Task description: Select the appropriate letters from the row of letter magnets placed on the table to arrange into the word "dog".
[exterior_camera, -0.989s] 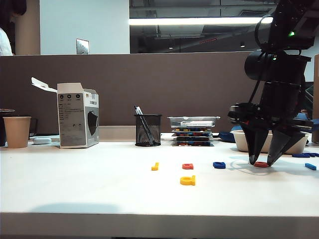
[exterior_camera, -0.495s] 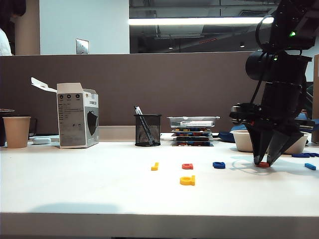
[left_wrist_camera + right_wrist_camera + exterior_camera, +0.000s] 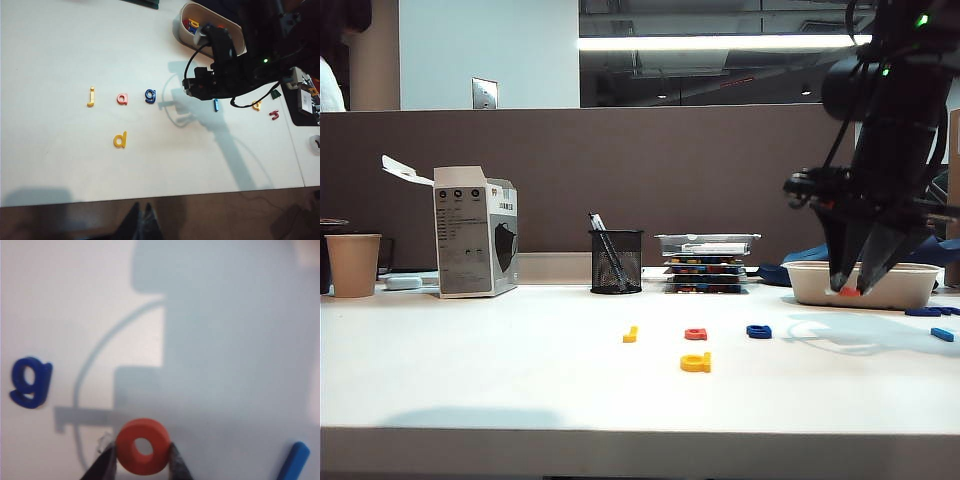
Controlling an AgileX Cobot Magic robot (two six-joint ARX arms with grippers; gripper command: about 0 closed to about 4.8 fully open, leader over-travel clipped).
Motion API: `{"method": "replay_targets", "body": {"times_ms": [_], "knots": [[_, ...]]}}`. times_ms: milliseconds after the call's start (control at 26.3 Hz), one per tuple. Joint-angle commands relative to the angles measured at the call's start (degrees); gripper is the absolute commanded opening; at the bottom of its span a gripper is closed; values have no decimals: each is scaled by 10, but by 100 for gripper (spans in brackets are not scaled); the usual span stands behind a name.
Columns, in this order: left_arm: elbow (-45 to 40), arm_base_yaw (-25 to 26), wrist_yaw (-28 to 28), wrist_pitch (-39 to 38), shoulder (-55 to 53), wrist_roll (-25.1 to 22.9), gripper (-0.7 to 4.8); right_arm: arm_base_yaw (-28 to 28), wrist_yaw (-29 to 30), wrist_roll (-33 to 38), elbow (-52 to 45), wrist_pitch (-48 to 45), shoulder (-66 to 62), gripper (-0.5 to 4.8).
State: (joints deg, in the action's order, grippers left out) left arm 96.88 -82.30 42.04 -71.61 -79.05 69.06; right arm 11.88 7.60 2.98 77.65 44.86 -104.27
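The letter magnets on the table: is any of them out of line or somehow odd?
Yes. The yellow "d" lies apart from the row, nearer the table edge. The red-orange "o" is off the table, pinched in the right gripper.

Red "o" point(image 3: 143, 446) aloft; "d" point(image 3: 120, 140), "g" point(image 3: 150, 95) flat.
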Motion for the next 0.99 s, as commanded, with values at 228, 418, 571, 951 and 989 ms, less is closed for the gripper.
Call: {"method": "replay_targets", "body": {"times_ms": [228,418,571,951,989], "knots": [[1,-1,4,1,1,0,-5,7,76,32,0,56,23,108],[1,-1,4,2,1,0,-5,24,80,42,0,62,23,108],[1,-1,4,2,1,0,-5,45,79,47,0,64,23,108],[1,-1,4,1,1,0,-5,125,74,66,-4,61,22,108],[1,-1,4,1,1,0,-5,135,73,76,-13,56,22,108]]}}
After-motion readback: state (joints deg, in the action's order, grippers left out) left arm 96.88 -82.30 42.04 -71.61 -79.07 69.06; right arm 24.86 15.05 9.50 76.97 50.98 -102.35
